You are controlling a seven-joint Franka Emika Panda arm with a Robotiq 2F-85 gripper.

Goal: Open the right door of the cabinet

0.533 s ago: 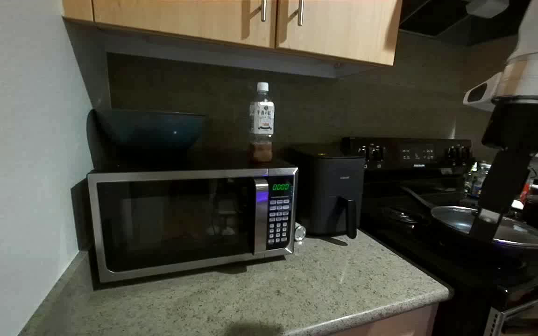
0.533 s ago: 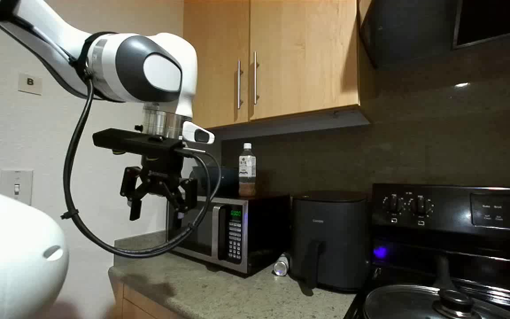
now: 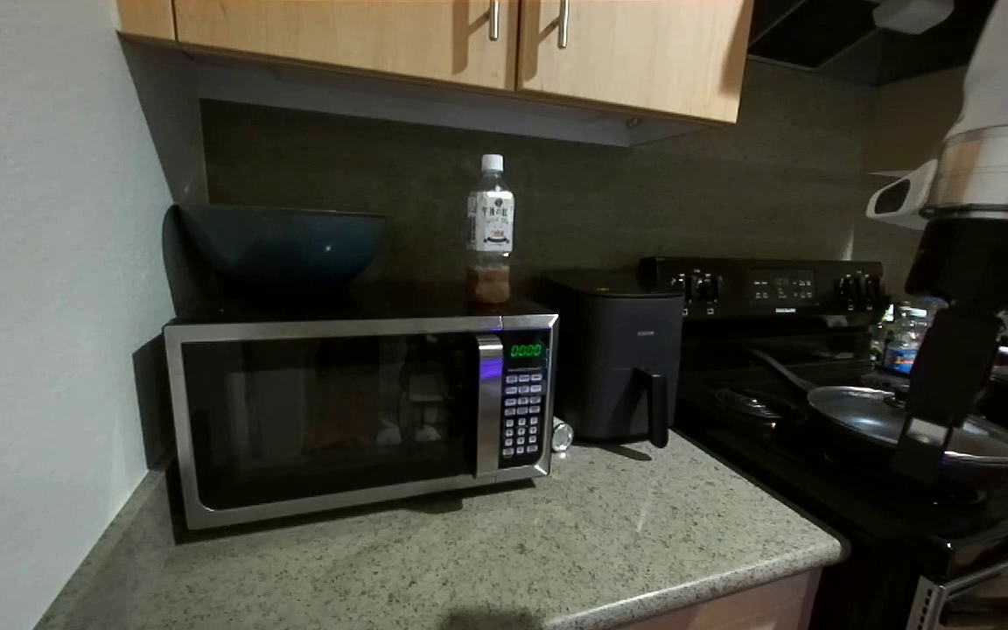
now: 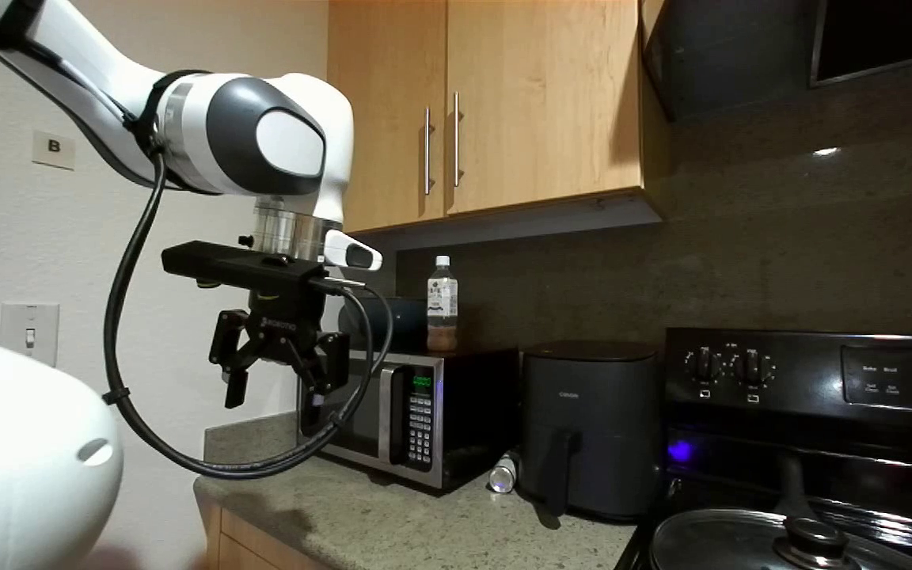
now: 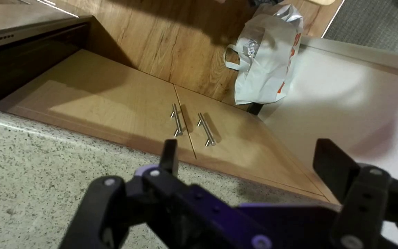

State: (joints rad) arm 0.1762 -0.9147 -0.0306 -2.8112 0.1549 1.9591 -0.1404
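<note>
The cabinet (image 4: 393, 71) is light tan wood, mounted on the wall; both exterior views show it, with its top cut off. The right door (image 4: 543, 103) is shut, flush beside the left panel. Its slim silver bar handle (image 4: 456, 139) stands near its left edge; the door (image 3: 644, 61) and the lower end of the handle (image 3: 563, 24) also show in an exterior view. My gripper (image 4: 275, 396) points down, fingers spread and empty, well below and apart from the handle. In the wrist view the gripper (image 5: 249, 155) is open over the counter edge; the wall cabinet is out of view there.
A microwave (image 3: 329, 420) on the counter (image 3: 644, 525) bears a bowl (image 3: 281, 245) and a bottle (image 3: 492, 227). An air fryer (image 4: 590, 427) and a stove (image 4: 804, 380) stand to the right. In the wrist view a lower cabinet (image 5: 123, 100) and a bag (image 5: 268, 58) show.
My arm and gripper have moved down a little, and slightly left in an exterior view. The fingers stay spread. The cabinet doors have not moved.
</note>
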